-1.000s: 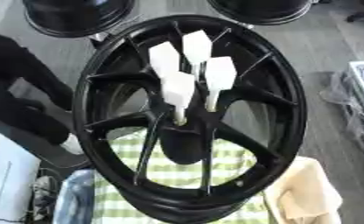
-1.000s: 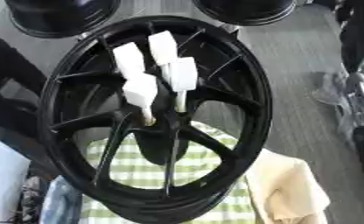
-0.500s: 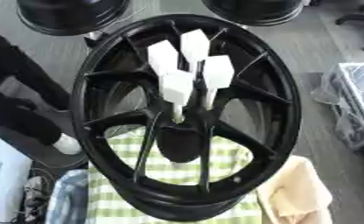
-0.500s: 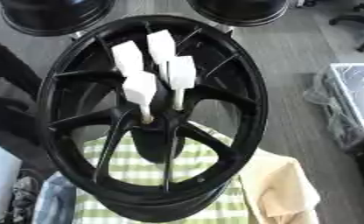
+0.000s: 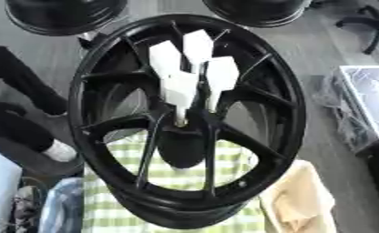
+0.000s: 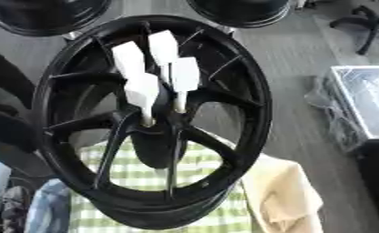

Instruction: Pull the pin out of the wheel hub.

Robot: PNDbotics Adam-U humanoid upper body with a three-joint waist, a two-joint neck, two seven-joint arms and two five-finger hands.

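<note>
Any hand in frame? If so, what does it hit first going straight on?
Neither hand shows in either view, so there is no heading to extend. Toward the camera, the white flat-headed pins stand proud of the black spoked wheel hub.

Black spoked wheel hub (image 5: 189, 123) tilted upright on checked cloth; four white flat-headed pins (image 5: 179, 88) seated around its centre

The lower ends of the white pins (image 5: 181, 91) are lost in the dark centre of the wheel hub (image 5: 185, 123). Below the hub, the checked cloth (image 6: 192, 168) is largely covered. Behind it, two black wheels (image 5: 65, 16) are cut off by the top edge.
</note>
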